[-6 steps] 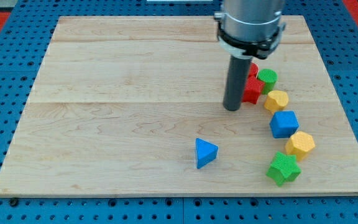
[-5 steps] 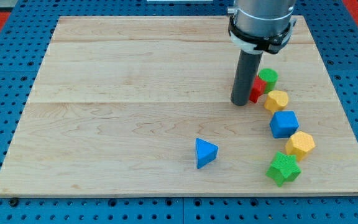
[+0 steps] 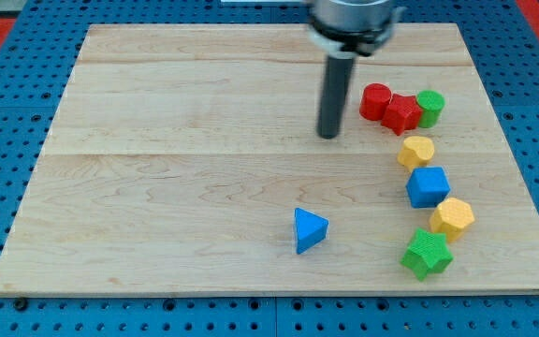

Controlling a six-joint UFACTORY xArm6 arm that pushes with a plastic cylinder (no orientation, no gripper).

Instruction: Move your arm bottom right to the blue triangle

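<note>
The blue triangle (image 3: pixel 309 229) lies on the wooden board (image 3: pixel 157 187) near the view's bottom, a little right of centre. My tip (image 3: pixel 329 137) is on the board well above the triangle and slightly to its right, not touching any block. The rod rises from it toward the view's top.
To the right of my tip lie a red cylinder (image 3: pixel 375 100), a red block (image 3: pixel 402 112) and a green cylinder (image 3: pixel 429 108) in a row. Below them run a yellow block (image 3: pixel 416 151), a blue cube (image 3: pixel 428 186), another yellow block (image 3: pixel 452 217) and a green star (image 3: pixel 427 254).
My tip moved left and slightly up. The red blocks and the green cylinder have shifted up and to the right and now show fully. The blue triangle has not moved.
</note>
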